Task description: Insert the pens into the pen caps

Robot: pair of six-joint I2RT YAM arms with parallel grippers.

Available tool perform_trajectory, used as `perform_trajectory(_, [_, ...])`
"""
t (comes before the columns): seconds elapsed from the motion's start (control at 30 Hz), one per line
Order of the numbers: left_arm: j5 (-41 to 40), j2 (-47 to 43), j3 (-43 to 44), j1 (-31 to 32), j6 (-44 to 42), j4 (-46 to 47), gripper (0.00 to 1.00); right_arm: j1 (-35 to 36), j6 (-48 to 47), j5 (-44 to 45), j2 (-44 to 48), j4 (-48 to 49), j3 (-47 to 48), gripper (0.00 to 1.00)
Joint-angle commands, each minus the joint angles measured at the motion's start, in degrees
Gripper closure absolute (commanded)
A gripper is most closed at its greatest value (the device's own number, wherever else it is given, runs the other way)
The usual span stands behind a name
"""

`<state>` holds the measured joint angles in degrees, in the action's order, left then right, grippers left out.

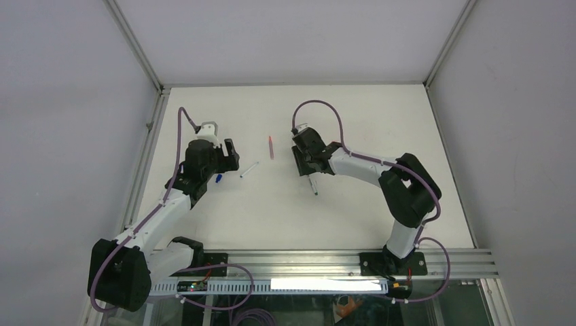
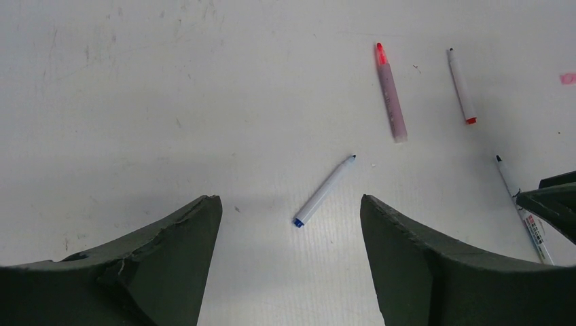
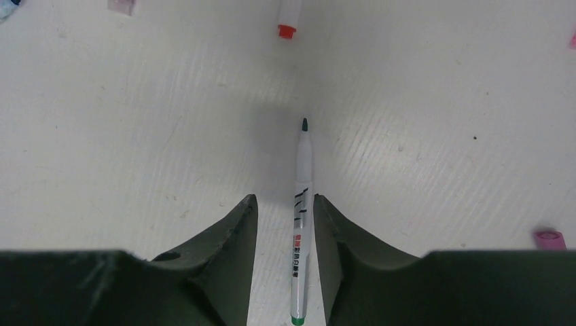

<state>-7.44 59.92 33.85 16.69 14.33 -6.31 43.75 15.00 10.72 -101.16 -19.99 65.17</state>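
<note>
Right gripper (image 3: 285, 199) fingers half-closed astride white green-tipped marker pen (image 3: 302, 197) lying on table (image 3: 136, 136), gap on one side, not clamped. Left gripper (image 2: 291, 200) fingers wide apart above white blue-ended pen (image 2: 325, 191). Risk: off-centre squeeze rolls pen, skewed grip.

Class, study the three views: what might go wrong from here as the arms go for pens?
1. The green-tipped pen lies off-centre between the fingers of the right gripper, nearer one; a squeeze may roll or skew it.
2. The blue-ended pen lies at a slant before the open left gripper, so its fingers might nudge it aside rather than pinch it.
</note>
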Motion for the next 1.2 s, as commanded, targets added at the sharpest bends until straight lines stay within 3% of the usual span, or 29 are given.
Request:
perform_trajectory(0.0, [0.2, -1.4, -0.7, 0.2, -0.2, 2.0, 0.23, -0.1, -1.4, 1.6, -2.3, 2.2, 2.9, 0.62])
perform_trajectory(0.3, [-0.6, -2.5, -1.4, 0.2, -0.2, 1.1, 0.22, -0.1, -0.7, 0.7, -6.9, 3.8, 3.4, 0.65])
perform_trajectory(0.6, [-0.5, -2.8, -1.7, 0.2, 0.1, 0.7, 0.22, -0.1, 0.4, -0.3, -6.6, 3.1, 1.1, 0.82])
perform_trajectory(0.7, [-0.2, -2.9, -1.8, 0.2, 0.4, 0.6, 0.22, -0.1, 0.0, -0.3, -6.3, 2.5, 0.1, 1.0])
perform_trajectory(0.9, [1.3, -3.1, -2.1, 0.2, 1.2, 0.7, 0.21, -0.1, 0.0, 0.0, -6.3, 2.9, -0.5, 1.0])
perform_trajectory(1.03, [6.3, -3.8, -3.0, 0.2, 1.4, 2.9, 0.17, -0.2, 0.2, -1.1, -3.7, 5.5, 0.0, 1.0])
perform_trajectory(1.17, [19.1, -2.4, -5.0, 0.2, 4.1, 11.0, 0.17, -0.3, 0.7, -3.7, 1.2, 11.7, 0.1, 1.0])
